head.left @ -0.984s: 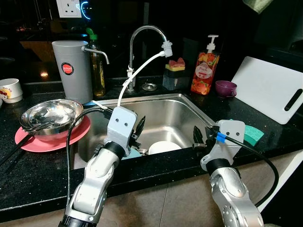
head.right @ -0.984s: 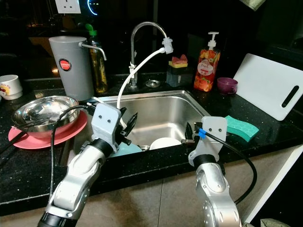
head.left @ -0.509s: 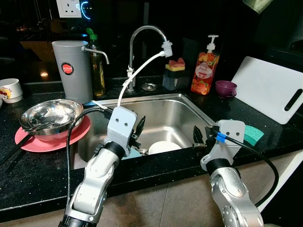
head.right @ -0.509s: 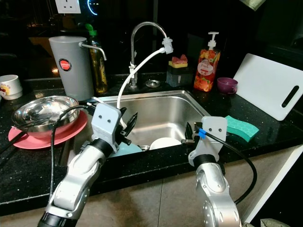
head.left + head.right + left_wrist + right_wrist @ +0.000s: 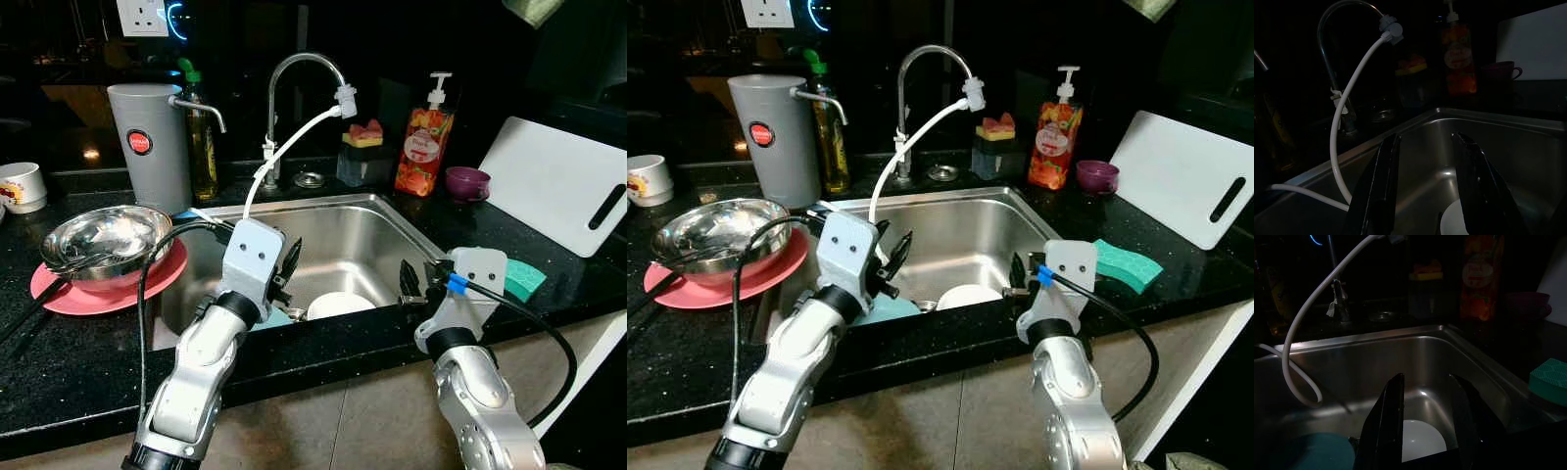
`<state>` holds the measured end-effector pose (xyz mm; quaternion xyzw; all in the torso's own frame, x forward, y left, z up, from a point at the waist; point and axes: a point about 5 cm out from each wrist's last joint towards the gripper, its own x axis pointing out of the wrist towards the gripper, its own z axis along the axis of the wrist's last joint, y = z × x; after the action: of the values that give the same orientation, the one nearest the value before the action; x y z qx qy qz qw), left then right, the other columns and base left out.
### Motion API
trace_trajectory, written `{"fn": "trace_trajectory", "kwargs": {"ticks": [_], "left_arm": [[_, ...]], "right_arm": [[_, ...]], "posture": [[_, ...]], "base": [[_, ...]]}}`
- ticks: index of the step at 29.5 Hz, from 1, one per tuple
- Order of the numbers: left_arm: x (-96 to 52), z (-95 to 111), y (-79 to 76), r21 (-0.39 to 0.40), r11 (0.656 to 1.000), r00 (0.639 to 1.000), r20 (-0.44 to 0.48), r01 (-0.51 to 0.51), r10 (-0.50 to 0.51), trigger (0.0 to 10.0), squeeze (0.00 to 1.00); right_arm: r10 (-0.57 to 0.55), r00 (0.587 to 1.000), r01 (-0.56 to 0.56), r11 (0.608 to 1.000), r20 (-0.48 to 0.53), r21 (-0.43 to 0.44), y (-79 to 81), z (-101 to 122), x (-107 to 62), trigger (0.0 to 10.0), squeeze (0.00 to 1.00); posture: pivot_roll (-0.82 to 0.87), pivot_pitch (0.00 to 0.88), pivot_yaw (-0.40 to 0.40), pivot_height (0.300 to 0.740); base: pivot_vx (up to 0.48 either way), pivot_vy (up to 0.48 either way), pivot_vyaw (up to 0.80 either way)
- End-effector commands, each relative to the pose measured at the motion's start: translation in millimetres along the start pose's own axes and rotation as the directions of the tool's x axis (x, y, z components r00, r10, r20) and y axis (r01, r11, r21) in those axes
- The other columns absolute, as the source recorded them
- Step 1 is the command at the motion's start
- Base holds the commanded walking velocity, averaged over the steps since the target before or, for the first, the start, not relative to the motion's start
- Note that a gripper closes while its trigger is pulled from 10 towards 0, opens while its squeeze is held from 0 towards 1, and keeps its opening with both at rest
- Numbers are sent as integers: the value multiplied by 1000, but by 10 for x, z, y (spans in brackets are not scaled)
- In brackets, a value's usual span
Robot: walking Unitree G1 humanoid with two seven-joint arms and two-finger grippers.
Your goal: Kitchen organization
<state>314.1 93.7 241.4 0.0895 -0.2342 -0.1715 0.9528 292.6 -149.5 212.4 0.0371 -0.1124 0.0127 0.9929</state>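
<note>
**Two grippers wait over the kitchen sink**

The robot stands at a black counter (image 5: 88, 343) with a shiny steel sink (image 5: 343, 220) set in it. Both arms reach out over the front edge of the sink.

The left gripper (image 5: 288, 266) hangs above the left part of the sink. Its two black fingers (image 5: 1382, 188) are spread apart and hold nothing. The right gripper (image 5: 411, 284) is at the front right corner of the sink. Its fingers (image 5: 1388, 423) are spread apart too, with nothing between them.

Down in the sink lies a white round dish (image 5: 340, 305), near the front, between the two grippers. Just beside it, on the left, is a teal thing (image 5: 884, 309); I cannot tell what it is. A white hose (image 5: 279, 157) runs from the tip of the curved tap (image 5: 294, 64) down into the sink.

On the counter to the left sits a pink plate (image 5: 59, 291) with a metal bowl (image 5: 103, 235) on it. Behind them stands a tall grey jug (image 5: 147, 147) with a red round label, and a bottle with a green cap (image 5: 201, 132) is just beside it. A small white cup (image 5: 22, 186) stands far to the left.

Behind the sink is a holder with a sponge (image 5: 365, 134), then an orange soap bottle with a pump (image 5: 423, 147), then a purple cup (image 5: 467, 182). A white cutting board (image 5: 558, 191) leans at the far right. A green sponge (image 5: 522, 278) lies on the counter, just beside the right gripper.
</note>
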Motion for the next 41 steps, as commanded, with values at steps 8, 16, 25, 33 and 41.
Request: {"fn": "trace_trajectory", "kwargs": {"ticks": [8,16,25,33,41], "left_arm": [[11,-25,-43,-7,1000,1000,-6,17,-17,10000,0],[8,-25,-43,-8,1000,1000,-7,15,-15,10000,0],[8,-26,-48,-10,1000,1000,-7,14,-14,10000,0],[8,-26,-51,-12,1000,1000,-7,14,-14,10000,0],[7,-30,-51,-13,1000,1000,-9,14,-14,10000,0]], "right_arm": [[0,1000,0,1000,1,1,-6,12,9,10000,0],[0,1000,0,1000,1,0,-9,14,8,10000,0],[-1,1000,1,1000,0,0,-12,13,7,10000,0],[-1,1000,1,1000,-2,1,-13,11,5,10000,0],[-2,1000,2,1000,-3,1,-13,8,5,10000,0]], "posture": [[40,30,-62,740],[40,32,-63,740],[38,33,-64,740],[38,34,-64,740],[38,34,-64,740]], "base": [[0,0,0],[0,0,0],[0,0,0],[0,0,0],[0,0,0]]}}
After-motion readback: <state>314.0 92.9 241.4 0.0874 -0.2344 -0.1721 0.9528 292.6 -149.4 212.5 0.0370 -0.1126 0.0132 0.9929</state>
